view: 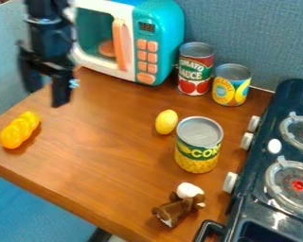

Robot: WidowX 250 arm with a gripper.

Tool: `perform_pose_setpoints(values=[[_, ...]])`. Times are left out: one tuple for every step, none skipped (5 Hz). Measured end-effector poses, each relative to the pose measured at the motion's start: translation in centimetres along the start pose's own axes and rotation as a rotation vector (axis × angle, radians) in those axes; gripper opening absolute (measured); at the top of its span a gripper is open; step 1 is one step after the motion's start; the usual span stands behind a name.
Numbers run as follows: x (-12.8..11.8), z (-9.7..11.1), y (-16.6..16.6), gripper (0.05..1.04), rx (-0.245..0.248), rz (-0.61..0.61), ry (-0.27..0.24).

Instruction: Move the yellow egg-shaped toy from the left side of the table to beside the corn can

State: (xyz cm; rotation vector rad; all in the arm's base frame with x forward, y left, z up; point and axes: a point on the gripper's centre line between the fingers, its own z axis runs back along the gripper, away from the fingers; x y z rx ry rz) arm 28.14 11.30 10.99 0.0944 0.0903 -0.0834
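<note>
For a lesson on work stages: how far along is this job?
Done: nothing visibly finished. In hand: nothing; the open gripper hangs over the tabletop. Left: the amount is unclear, but the orange toy, lemon, corn can and brown toy sit free of its grip.

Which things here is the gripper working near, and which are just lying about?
Apparently nearest the gripper: bumpy orange toy.
Standing or lying about: red can, blue-and-yellow can, green-and-yellow can, yellow egg-shaped thing, brown-and-white toy, toy microwave, toy stove.
</note>
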Motion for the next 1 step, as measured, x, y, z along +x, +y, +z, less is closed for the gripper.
perform_pose_setpoints(values=[[-1.57,-0.62,2.2,1.001,-0.016,0.01,0.001]])
